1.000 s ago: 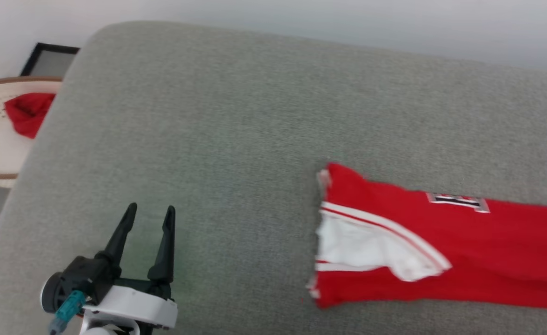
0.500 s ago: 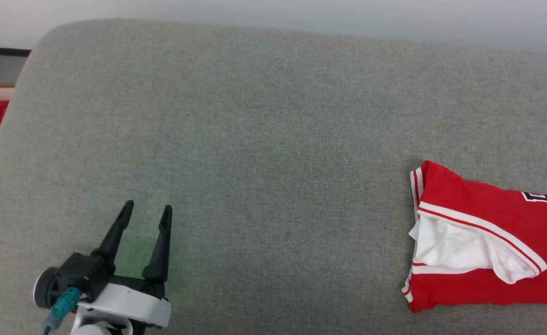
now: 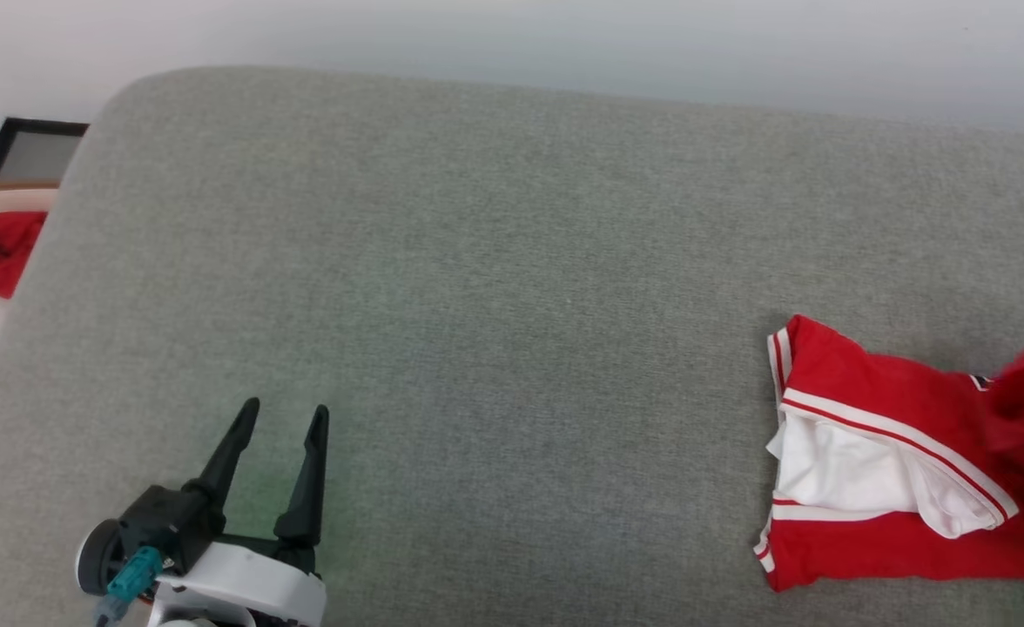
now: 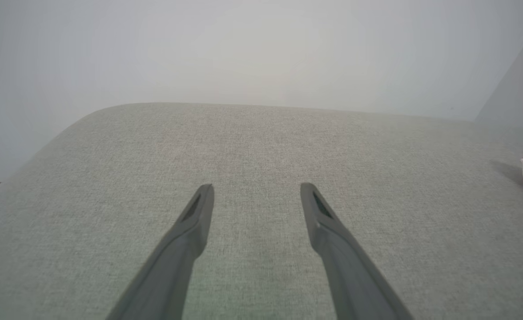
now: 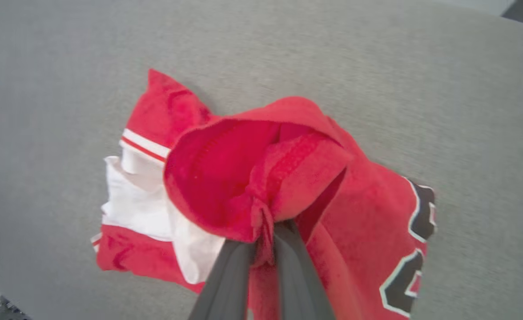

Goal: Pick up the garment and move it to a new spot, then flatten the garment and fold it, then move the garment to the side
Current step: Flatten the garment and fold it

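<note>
Right gripper (image 5: 263,242) pinches a raised fold of the garment (image 5: 364,213) on the grey cushion (image 5: 66,89). Left gripper (image 3: 286,407) — wide, empty.

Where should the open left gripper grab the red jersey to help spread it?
Probably pinch the striped edge of the red jersey, beside the white sleeve, coming from the robot's left, low over the grey cushion. That end lies flat facing the left gripper; the right gripper pinches a raised fold opposite.
</note>
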You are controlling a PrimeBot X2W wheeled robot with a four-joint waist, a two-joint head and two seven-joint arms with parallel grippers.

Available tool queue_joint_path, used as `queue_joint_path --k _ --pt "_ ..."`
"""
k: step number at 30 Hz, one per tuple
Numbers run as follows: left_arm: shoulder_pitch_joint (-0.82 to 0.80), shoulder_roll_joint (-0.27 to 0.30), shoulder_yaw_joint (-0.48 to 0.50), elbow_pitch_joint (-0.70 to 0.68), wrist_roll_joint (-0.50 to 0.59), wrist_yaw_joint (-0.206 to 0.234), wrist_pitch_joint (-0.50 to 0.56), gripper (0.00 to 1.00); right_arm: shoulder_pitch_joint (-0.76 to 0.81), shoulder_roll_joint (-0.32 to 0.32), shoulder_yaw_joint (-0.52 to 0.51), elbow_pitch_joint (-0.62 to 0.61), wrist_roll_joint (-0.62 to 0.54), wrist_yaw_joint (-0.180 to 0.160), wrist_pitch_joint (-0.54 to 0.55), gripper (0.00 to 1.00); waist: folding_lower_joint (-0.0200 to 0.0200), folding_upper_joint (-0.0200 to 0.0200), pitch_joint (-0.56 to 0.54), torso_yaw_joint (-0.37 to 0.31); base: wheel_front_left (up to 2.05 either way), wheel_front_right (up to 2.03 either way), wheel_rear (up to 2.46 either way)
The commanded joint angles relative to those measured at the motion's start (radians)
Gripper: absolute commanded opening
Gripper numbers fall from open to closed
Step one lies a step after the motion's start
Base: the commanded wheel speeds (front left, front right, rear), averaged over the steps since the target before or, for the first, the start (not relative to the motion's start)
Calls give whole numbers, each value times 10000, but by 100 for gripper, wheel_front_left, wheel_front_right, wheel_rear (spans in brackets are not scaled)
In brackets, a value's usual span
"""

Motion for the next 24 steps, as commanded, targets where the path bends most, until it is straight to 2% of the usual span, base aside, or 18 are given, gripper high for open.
queue_joint_path --k 1,7,11,16,24 --pt "38 -8 -14 20 -40 -24 7 100 -220 147 423 -438 -5 -8 111 0 0 0 -63 184 0 0 0" --pt "29 -99 21 -17 -113 -24 7 100 -667 517 1506 -1296 -189 -8 283 0 0 0 -65 494 0 0 0" --pt "46 -212 4 -51 -130 -24 7 100 -980 949 2177 -1380 -324 -8 435 0 0 0 -22 704 0 0 0" --pt "-86 -373 -61 1 -152 -24 7 100 -1178 1284 2836 -570 -414 -8 250 0 0 0 103 906 0 0 0" --pt "-277 -505 -186 99 -226 -24 7 100 -1386 1385 3287 1210 -731 -8 -977 0 0 0 153 1053 0 0 0"
